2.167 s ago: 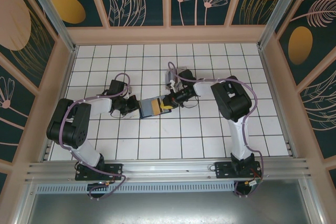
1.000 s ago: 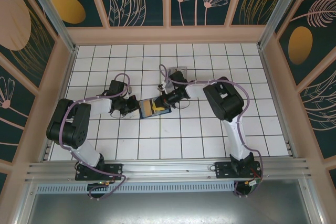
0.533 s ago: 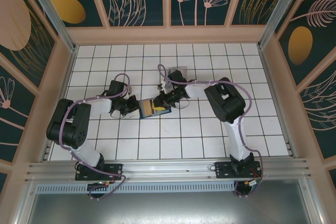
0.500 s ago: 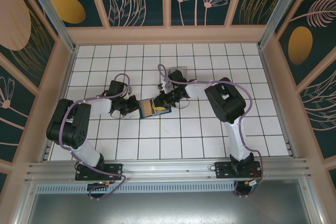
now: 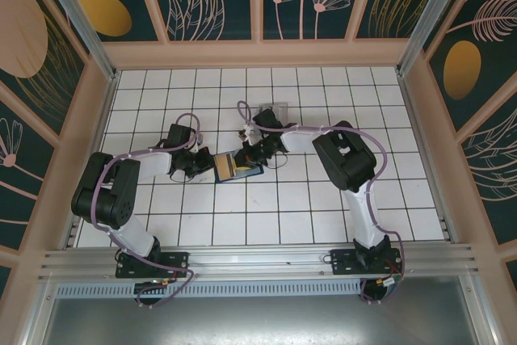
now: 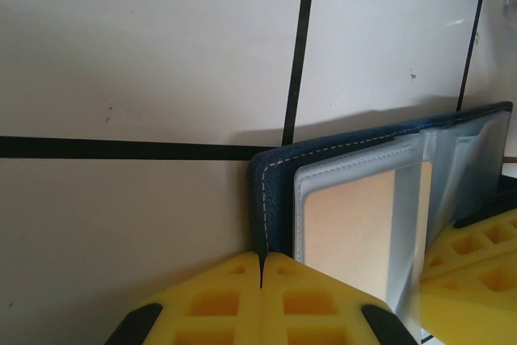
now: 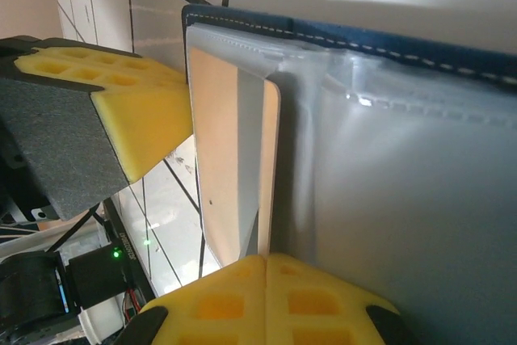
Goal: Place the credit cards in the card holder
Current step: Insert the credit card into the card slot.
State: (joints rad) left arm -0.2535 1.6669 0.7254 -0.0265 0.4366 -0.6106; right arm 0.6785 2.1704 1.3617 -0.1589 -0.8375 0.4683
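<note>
On the white tiled desk, left of centre, the left arm reaches in towards the middle. The left fingers are closed, yellow pads pressed together. In the left wrist view they pinch the stitched left edge of the card holder.

The card holder lies open just right of those fingers, between the two arms. Its navy cover has pale stitching along the rim. A clear sleeve lies over its inner face.

In the right wrist view a card sits partly inside the leftmost clear pocket. Its face looks pale tan and grey, and any print on it is too faint to read. The edge of the card runs down into the seam of the right fingers, which are closed on it.

From above, the right fingers meet the right side of the holder. Just beyond them on the far side, a grey object sits on the tiles, beside the cable of the right arm.
</note>
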